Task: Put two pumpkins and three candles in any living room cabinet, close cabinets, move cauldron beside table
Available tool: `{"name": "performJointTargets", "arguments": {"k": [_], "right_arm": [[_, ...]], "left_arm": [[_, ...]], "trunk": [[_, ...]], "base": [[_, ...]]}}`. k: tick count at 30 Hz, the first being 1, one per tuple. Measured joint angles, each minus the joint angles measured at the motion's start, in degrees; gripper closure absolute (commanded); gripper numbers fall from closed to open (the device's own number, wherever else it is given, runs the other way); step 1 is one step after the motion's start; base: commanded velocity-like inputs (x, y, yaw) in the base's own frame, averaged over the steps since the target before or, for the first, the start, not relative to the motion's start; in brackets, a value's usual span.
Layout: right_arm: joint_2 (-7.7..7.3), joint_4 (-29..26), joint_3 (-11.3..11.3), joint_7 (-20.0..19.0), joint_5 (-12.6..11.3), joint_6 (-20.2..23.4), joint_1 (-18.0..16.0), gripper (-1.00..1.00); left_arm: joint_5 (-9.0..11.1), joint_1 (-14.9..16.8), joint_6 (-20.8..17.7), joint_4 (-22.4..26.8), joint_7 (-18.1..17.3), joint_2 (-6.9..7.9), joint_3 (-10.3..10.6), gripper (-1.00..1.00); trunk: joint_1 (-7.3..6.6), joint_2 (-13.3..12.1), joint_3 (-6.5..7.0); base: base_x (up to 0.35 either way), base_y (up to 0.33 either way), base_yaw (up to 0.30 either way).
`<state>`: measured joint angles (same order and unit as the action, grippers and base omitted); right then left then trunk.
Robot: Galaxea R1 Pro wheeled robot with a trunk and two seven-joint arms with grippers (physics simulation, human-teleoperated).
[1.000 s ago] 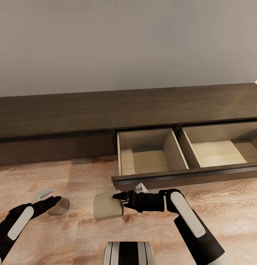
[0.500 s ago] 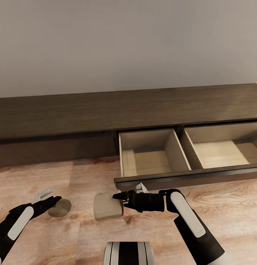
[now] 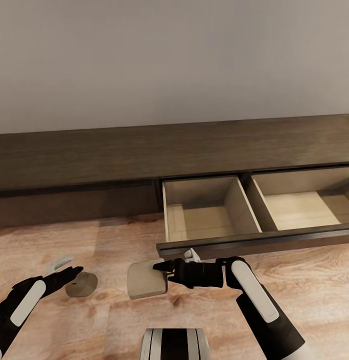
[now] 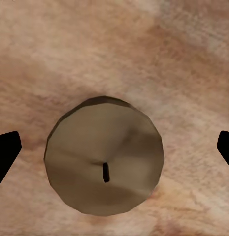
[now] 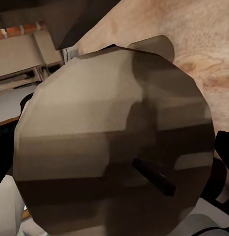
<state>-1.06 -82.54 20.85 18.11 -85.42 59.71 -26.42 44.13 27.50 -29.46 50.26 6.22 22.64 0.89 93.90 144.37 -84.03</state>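
The right gripper [image 3: 160, 267] is clamped on a stubby pale grey candle [image 3: 146, 279], just in front of the dark-brown cabinet [image 3: 94, 155]'s open, empty beige drawer [image 3: 204, 220]. The left gripper [image 3: 69, 272], spread wide, hangs directly above another upright candle on the floor [image 4: 104, 155].

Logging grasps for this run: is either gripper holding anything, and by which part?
The right gripper grips a candle by its side. The left gripper is open above another candle on the floor, holding nothing.
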Motion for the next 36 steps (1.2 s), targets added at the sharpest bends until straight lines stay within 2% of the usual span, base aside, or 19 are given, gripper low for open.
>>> {"name": "performJointTargets", "arguments": {"k": [11, 16, 23, 25, 27, 32, 36], "right_arm": [[0.02, -0.03, 0.02, -0.05, -0.48, -0.06, 0.0, 1.0], [0.0, -0.04, 0.01, -0.05, -0.15, -0.01, 0.0, 1.0], [0.02, -0.04, 0.01, -0.06, 0.01, 0.01, 0.0, 1.0], [0.01, -0.05, 0.02, -0.06, -0.74, -0.11, 0.0, 1.0], [0.01, -0.01, 0.0, -0.03, 0.45, 0.08, 0.0, 1.0], [0.01, -0.02, 0.0, -0.03, 0.08, 0.01, 0.0, 1.0], [0.01, -0.02, 0.0, -0.03, 0.03, 0.01, 0.0, 1.0]], "left_arm": [[-0.02, 0.0, 2.44, 0.0, 0.05, -0.01, 0.21, -1.0], [-0.71, 0.0, 4.39, -0.01, 0.05, -0.07, 0.17, -1.0], [-0.91, 0.0, 4.85, -0.06, 0.05, -0.09, 0.14, -1.0], [-0.89, 0.0, 4.91, -0.07, 0.05, -0.09, 0.14, -1.0], [-0.83, 0.0, 4.92, -0.08, 0.04, -0.09, 0.14, -1.0], [-0.79, 0.0, 4.87, -0.09, 0.05, -0.09, 0.23, -1.0], [-0.78, 0.0, 4.82, -0.07, 0.03, -0.11, 0.75, -1.0]], "trunk": [[0.28, 0.15, -2.43], [0.28, 0.15, -2.44], [0.28, 0.15, -2.44], [0.34, 0.17, -2.87], [0.39, 0.2, -3.32], [0.52, 0.27, -4.43], [0.52, 0.27, -4.43]], "base": [[0.0, 0.0, 0.0], [0.0, 0.0, 0.0], [0.0, 0.0, 0.0], [0.0, 0.0, 0.0], [0.0, 0.0, 0.0], [0.0, 0.0, 0.0], [0.0, 0.0, 0.0]]}}
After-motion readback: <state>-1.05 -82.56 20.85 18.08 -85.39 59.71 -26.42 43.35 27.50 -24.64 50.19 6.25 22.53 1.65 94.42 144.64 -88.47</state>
